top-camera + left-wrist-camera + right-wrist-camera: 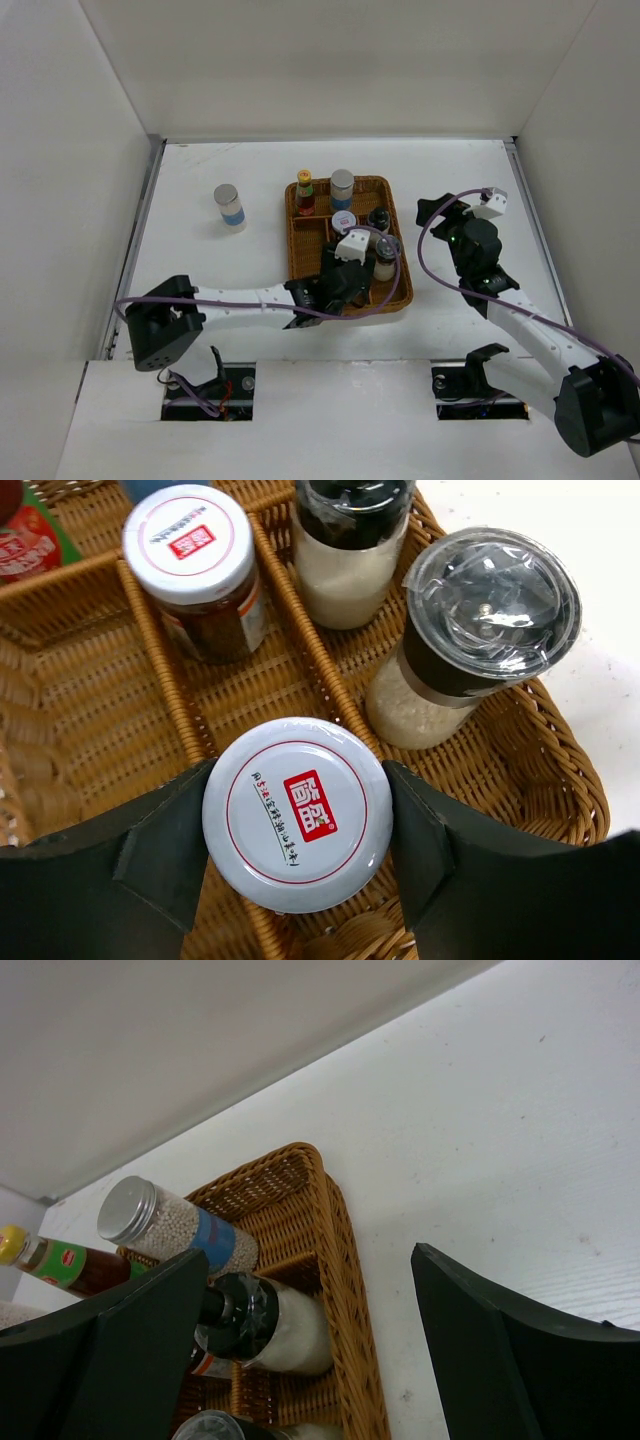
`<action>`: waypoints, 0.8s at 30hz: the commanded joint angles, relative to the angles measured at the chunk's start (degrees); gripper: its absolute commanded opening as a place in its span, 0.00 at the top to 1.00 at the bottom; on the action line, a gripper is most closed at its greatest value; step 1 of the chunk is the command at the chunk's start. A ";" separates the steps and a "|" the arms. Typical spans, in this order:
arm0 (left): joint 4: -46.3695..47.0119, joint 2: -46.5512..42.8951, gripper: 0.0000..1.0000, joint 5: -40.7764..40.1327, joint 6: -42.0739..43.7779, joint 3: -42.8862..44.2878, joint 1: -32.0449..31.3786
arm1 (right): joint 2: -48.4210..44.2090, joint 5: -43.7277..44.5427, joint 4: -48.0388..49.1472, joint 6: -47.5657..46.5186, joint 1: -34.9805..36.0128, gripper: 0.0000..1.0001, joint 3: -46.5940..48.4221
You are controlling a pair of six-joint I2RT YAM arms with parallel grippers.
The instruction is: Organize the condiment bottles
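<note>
Clamped between the dark fingers (160, 860) of the left gripper (298, 792), a white-lidded jar (297, 815) with a red mark was seen closest in the left wrist view. It was held at the near end of the wicker tray (300, 262), over the middle compartment, between two dividers. The right gripper (310, 1260) was held with its fingers wide apart and nothing between them, over the table (200, 290) just right of the tray. It was judged that, were the jar let go where it hung, its base could be caught on a divider and the jar tipped; the clear-lidded shaker (470, 630) just to its right could also be knocked by a spreading finger. Seven containers were counted: two white-lidded jars, the held one and a second white-lidded jar (190, 550) farther in; two shakers of white grains, the clear-lidded one and a black-capped shaker (350, 540); one red sauce bottle (304, 192) with a yellow cap; and two blue-banded cylinders, a far cylinder (342, 187) at the tray's far end and a lone cylinder (229, 207) on the table well left of the tray. One tray was counted.
</note>
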 commanded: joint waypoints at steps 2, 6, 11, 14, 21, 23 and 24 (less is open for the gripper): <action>13.44 1.94 0.66 -0.28 0.16 -0.52 -0.96 | -0.09 -0.13 3.42 0.14 0.51 0.11 2.32; 13.01 4.50 0.58 -1.24 0.07 -0.52 -1.40 | 0.00 -0.13 3.42 0.14 0.59 0.10 2.41; 11.25 5.73 0.54 -3.61 -0.37 -0.17 -1.58 | -0.35 -0.13 3.33 0.14 0.59 0.10 2.32; 10.90 5.21 0.38 -3.88 -0.37 0.18 -1.84 | -0.35 -0.13 3.24 0.14 0.59 0.09 2.32; 8.70 -7.95 0.17 -7.21 2.00 -0.78 -1.49 | 0.00 -0.13 3.24 0.14 0.59 0.08 2.50; 8.44 -12.17 0.16 -8.44 2.79 -1.92 -0.36 | 0.09 -0.13 3.24 0.05 0.59 0.08 2.50; 8.09 -14.37 0.16 -9.14 3.06 -2.71 1.04 | 0.09 -0.13 3.24 0.05 0.59 0.08 2.50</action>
